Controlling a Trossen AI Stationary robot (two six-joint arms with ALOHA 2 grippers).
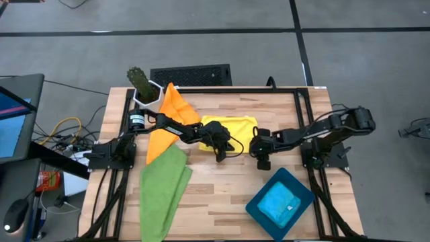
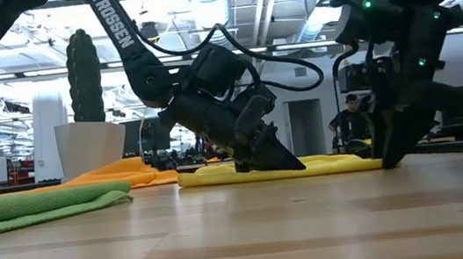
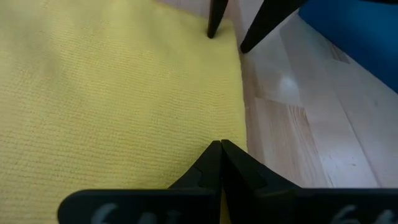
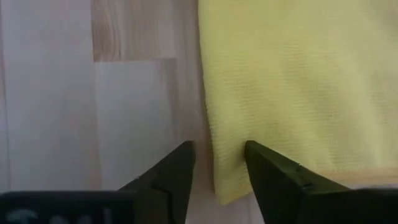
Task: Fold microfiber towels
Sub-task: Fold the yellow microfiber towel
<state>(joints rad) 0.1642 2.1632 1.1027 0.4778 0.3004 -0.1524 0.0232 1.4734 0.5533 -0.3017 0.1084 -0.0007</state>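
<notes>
- Yellow towel [image 1: 232, 126] is lying flat in the middle of the tabletop [image 1: 222, 195], and both arms are working at it.
- Left gripper [image 3: 219, 149] is resting on the yellow towel with its jaws pressed together, nothing between them; it is sitting just inside the cloth's edge, probably pinning the fold so it does not spring back.
- Right gripper [image 4: 217, 163] is standing tip-down at the towel's near corner with its jaws apart, one finger over bare wood and the other over cloth; the corner is lying loose between them, gripped by neither, so this looks like the start of a grip on the edge.
- In the low view the left gripper [image 2: 265, 152] is leaning in at a slant while the right gripper [image 2: 391, 152] is coming down almost upright at the towel's [image 2: 324, 163] end.
- Orange towel [image 1: 171, 117] is lying spread behind the left arm, reaching toward the back edge, apparently waiting its turn.
- Green towel [image 1: 163, 188] is lying loosely in a long heap at the front left, overhanging the tabletop's front edge, also unfolded.
- Blue towel [image 1: 277, 204] is sitting bunched small inside the tray [image 1: 259, 208] at the front right, seemingly the place for finished ones.
- Count: four towels, one of each colour; one tray; two arms.
- A potted cactus [image 1: 139, 82] is standing at the back left corner, clear of the work.
</notes>
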